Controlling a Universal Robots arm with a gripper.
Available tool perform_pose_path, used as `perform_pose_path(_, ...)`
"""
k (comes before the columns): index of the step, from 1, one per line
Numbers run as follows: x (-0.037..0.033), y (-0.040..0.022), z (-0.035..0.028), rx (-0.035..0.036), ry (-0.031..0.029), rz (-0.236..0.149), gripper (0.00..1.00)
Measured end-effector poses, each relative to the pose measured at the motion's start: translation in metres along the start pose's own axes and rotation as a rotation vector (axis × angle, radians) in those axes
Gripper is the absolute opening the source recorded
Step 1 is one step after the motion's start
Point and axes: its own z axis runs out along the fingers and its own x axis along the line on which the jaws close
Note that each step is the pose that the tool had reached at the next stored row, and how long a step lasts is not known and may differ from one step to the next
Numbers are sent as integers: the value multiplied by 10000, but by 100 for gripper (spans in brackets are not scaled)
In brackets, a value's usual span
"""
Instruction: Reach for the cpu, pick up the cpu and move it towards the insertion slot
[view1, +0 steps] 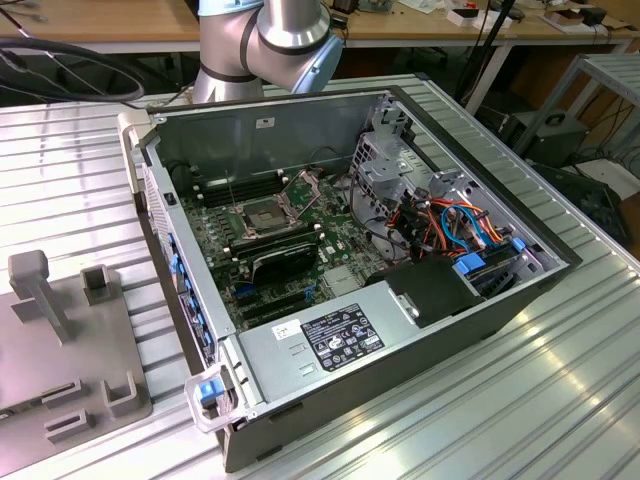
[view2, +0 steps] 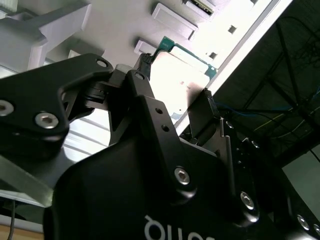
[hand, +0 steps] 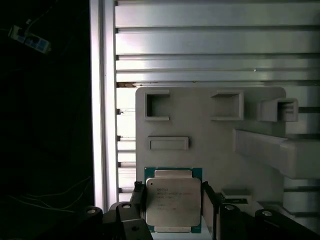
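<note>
The small, thin, square silvery-tan cpu (hand: 173, 201) sits between the fingers of the black gripper (hand: 173, 190), which look closed against its two edges, over a pale grey plastic fixture plate (hand: 210, 155). The reach seems done and the grasp made. Whether it is lifted I cannot tell. The square silver-framed insertion slot (view1: 258, 214) looks unfilled, so the carry remains.

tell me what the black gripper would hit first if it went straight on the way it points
The grey plastic fixture plate: it sits directly ahead of the gripper, below the pale silvery square cpu held between the fingers.
</note>
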Motion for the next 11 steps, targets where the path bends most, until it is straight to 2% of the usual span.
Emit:
perform_pose_path(5,1,-1,-83,-1,-2,1,55)
perform_pose_path(8,2,-2,-164,-1,-1,0,55)
perform_pose_path(11,3,-3,-198,-2,-2,1,55)
